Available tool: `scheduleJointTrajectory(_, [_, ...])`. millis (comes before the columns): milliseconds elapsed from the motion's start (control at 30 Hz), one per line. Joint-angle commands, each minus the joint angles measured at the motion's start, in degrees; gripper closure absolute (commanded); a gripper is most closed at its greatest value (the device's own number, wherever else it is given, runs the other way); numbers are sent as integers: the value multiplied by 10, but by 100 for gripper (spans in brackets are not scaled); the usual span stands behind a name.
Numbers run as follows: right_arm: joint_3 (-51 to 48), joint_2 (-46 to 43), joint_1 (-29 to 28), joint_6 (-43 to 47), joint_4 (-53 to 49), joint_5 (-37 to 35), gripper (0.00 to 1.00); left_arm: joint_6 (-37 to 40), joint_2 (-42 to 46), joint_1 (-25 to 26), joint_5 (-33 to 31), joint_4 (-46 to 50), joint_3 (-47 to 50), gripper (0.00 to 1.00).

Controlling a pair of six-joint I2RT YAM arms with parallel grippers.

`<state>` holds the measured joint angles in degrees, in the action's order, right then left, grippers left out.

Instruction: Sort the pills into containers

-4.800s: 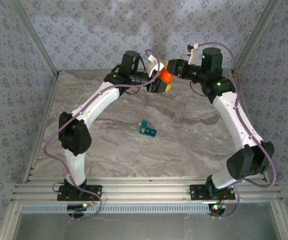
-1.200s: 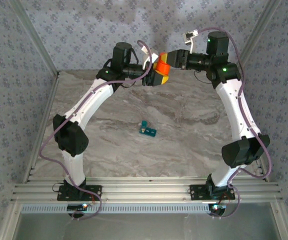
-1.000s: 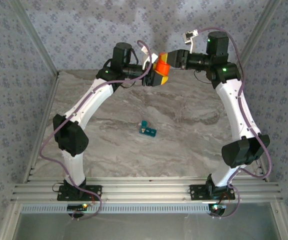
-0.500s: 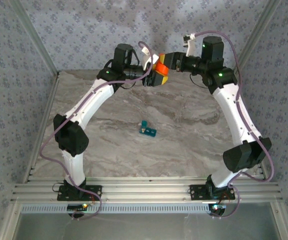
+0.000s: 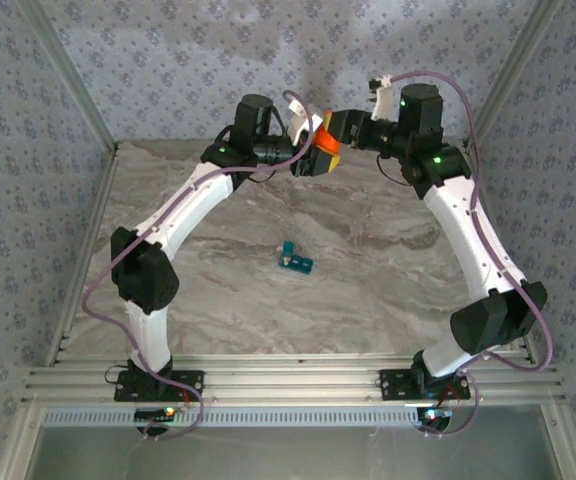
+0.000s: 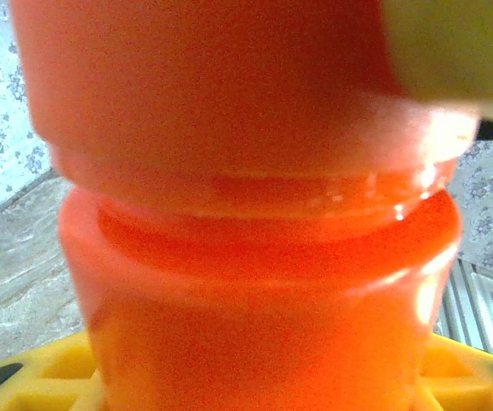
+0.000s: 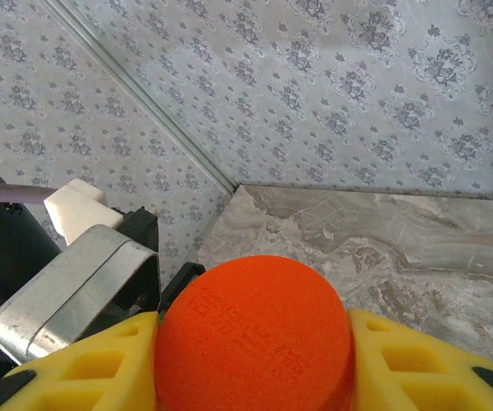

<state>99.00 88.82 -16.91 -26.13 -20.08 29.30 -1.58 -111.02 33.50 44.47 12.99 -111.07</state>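
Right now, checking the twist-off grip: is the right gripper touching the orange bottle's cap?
Touching. The right wrist view shows the cap wedged between the right gripper's yellow fingers, with no gap on either side.

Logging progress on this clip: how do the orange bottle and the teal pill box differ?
The orange bottle is a cylinder; the teal pill box is a flat rectangle. The bottle is clamped between the left gripper and the right gripper at the far end of the table; the pill box lies untouched mid-table. The bottle looks bulkier than the box. Both are small containers.
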Motion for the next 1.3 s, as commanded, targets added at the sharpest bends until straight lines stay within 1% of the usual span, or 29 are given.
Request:
scheduleJointTrajectory(0, [15,3,-6,-13,-44,30,50,-5,34,6,-1,-87,5,100])
scheduleJointTrajectory(67, [27,3,6,-15,-43,41,43,-9,32,4,2,-91,10,100])
scheduleJointTrajectory(133, [38,1,17,-15,-41,63,33,-14,31,1,4,-97,14,100])
scheduleJointTrajectory(233, [39,-14,35,-8,-38,88,21,-15,30,-3,10,-97,15,100])
scheduleJointTrajectory(300, [31,-27,49,6,-39,123,17,-17,28,-7,18,-96,15,100])
scheduleJointTrajectory(367, [14,-40,67,16,-28,160,14,-20,27,-10,26,-95,15,100])
scheduleJointTrajectory(467, [-6,-46,98,15,-8,219,13,-21,26,-15,46,-91,13,100])
scheduleJointTrajectory(567, [-3,-35,120,19,-2,252,13,-23,25,-20,74,-87,9,100])
scheduleJointTrajectory(767, [67,24,124,25,-17,303,13,-30,15,-23,121,-64,-3,100])
scheduleJointTrajectory(833, [93,41,119,23,-19,300,13,-31,14,-23,127,-62,-4,100])
scheduleJointTrajectory(967, [156,83,106,31,-54,304,13,-32,13,-24,132,-57,-4,100])
scheduleJointTrajectory(1000, [167,91,102,33,-61,303,13,-32,12,-23,133,-56,-19,100])
scheduleJointTrajectory(1267, [193,117,81,37,-73,299,14,-31,9,-21,139,-47,-26,100])
